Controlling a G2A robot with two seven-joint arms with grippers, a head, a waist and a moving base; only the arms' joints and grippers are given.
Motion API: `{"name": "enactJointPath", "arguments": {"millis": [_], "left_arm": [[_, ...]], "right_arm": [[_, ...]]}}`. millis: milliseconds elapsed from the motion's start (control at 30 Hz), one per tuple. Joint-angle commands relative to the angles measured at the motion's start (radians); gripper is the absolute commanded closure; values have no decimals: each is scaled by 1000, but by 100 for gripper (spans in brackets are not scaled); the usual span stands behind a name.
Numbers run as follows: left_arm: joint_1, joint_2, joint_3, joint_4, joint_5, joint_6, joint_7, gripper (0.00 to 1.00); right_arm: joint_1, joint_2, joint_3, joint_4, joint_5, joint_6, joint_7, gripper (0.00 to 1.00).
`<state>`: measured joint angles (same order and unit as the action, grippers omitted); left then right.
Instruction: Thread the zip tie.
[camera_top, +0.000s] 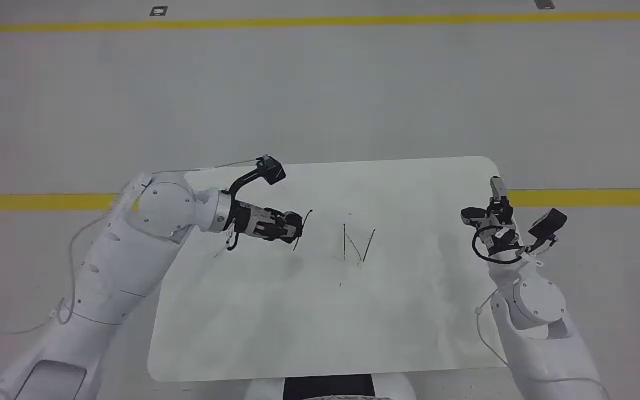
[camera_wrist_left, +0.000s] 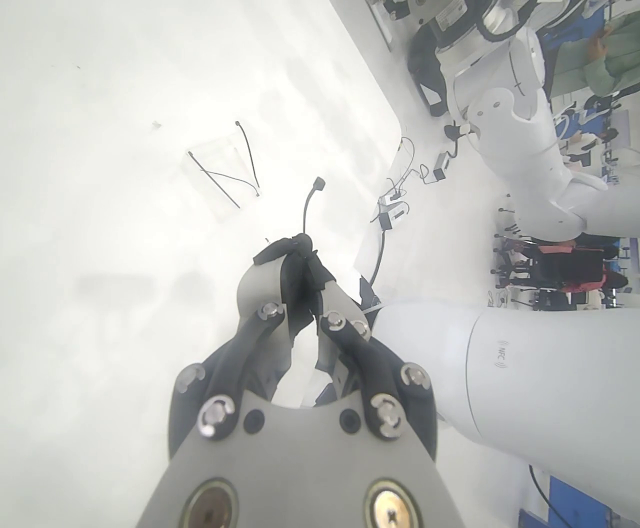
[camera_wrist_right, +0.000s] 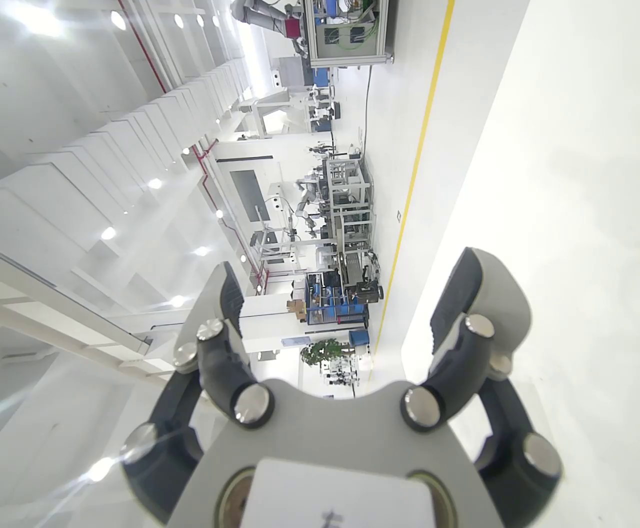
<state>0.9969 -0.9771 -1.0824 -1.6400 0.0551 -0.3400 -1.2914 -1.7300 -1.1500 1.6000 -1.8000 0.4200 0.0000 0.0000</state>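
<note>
Thin black plastic zip tie: smooth strap with a slight sheen and a moulded head.

Loose black plastic zip ties: same finish. They lie on a clear glossy film rectangle that is faint and hard to make out.

White rounded-corner table: smooth matt top with faint grey smudges.

Left gripper: pale grey matt finger backs, plastic or metal, cannot tell which. The pads and links are matt black, and the pins are bright polished metal with clips.

Right gripper: same matt grey body. Its black pads look rubbery and ribbed, and the pins are shiny.

White arm shell: smooth, glossy plastic.
</note>
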Motion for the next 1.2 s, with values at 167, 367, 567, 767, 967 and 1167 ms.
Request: {"name": "enactJointPath", "arguments": {"millis": [167, 367, 567, 767, 967, 1167], "left_arm": [[8, 2, 8, -22, 38, 0, 33, 100], [10, 14, 20, -60, 139, 0, 40, 100], [16, 20, 38, -75, 167, 0, 62, 100], [17, 23, 41, -75, 171, 0, 67, 100], [25, 23, 49, -77, 193, 4, 90, 100], [10, 28, 82, -93, 211, 0, 127, 100]], "right_arm": [[1, 0, -1, -2, -4, 0, 3, 0], [53, 14, 0, -58, -98, 80, 225, 0], [143, 33, -34, -118, -183, 226, 506, 0], [188, 40, -60, -122, -215, 326, 615, 0], [188, 40, -60, -122, -215, 326, 615, 0], [249, 61, -77, -19, -197, 340, 797, 0]]}}
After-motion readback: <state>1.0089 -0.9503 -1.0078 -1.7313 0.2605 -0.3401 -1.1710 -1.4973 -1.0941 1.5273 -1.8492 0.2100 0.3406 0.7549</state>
